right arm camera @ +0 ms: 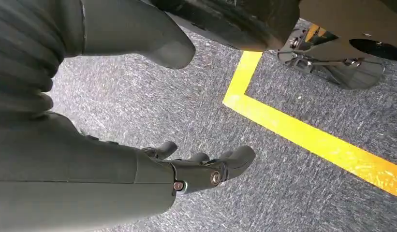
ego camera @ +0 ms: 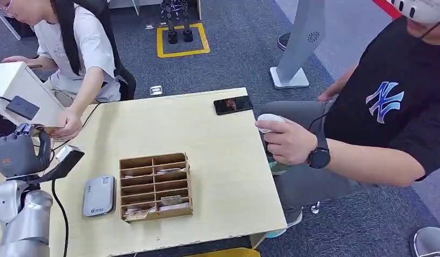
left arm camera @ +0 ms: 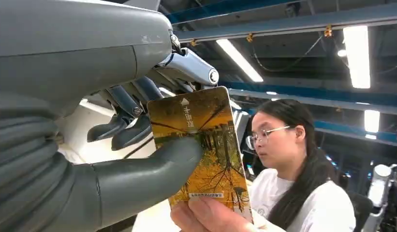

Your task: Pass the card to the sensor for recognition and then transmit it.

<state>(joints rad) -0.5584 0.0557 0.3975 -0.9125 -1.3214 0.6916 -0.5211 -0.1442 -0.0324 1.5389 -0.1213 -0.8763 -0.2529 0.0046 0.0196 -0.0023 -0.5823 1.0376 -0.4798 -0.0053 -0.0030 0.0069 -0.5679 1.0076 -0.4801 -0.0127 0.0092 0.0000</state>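
left hand (ego camera: 16,152) w/ card (left arm camera: 201,145) is hemmed in: white sensor box (ego camera: 19,93) just behind, person's hand (ego camera: 65,126) close beside. wooden organizer (ego camera: 155,186) and grey device (ego camera: 98,196) sit mid-table; bare table (ego camera: 228,160) to the right, towards 2nd person's hand (ego camera: 287,140).

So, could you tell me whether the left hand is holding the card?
Yes: the left hand pinches the card, thumb pressed on its face.
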